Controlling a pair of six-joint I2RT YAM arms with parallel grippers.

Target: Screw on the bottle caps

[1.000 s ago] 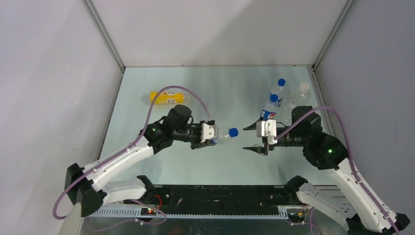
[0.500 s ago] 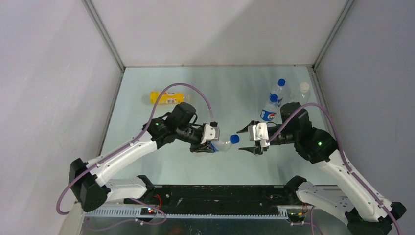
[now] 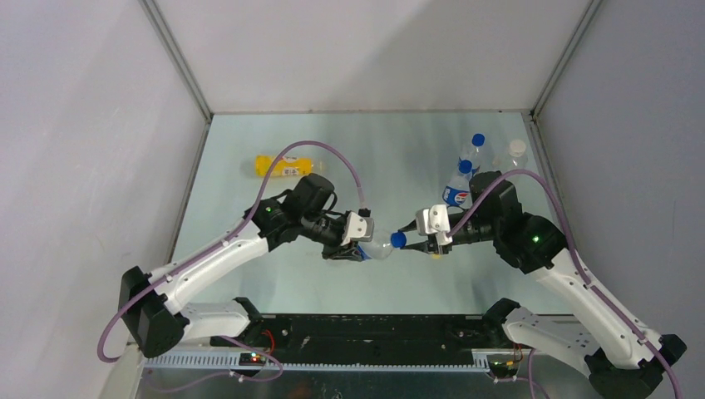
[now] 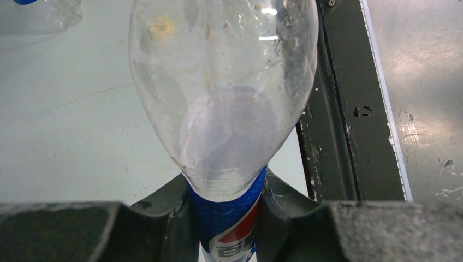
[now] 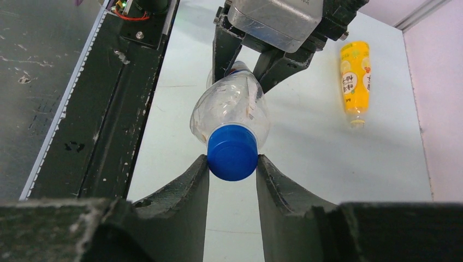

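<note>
Blue cap [image 5: 232,152] is sitting pinched between the right fingers [image 5: 188,191], on the neck of the clear bottle [image 4: 224,98] that the left fingers [image 4: 164,210] are clamping at a tilt above the desk [image 3: 399,158] — twisting is probably calling for a square, centred grip, bottle steady.

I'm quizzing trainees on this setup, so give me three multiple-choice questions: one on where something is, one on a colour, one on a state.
1. Where is the yellow bottle?
A) lying far left on the table
B) standing far right
C) held in the air

2. What colour is the cap that the right pincer grips?
A) white
B) blue
C) yellow

3. The left pincer is:
A) open and empty
B) shut on the Pepsi bottle
C) out of view

Answers: 1 A, the top view shows it on its side at far left. 2 B, the right wrist view shows it blue. 3 B, its fingers clamp the labelled body.
</note>
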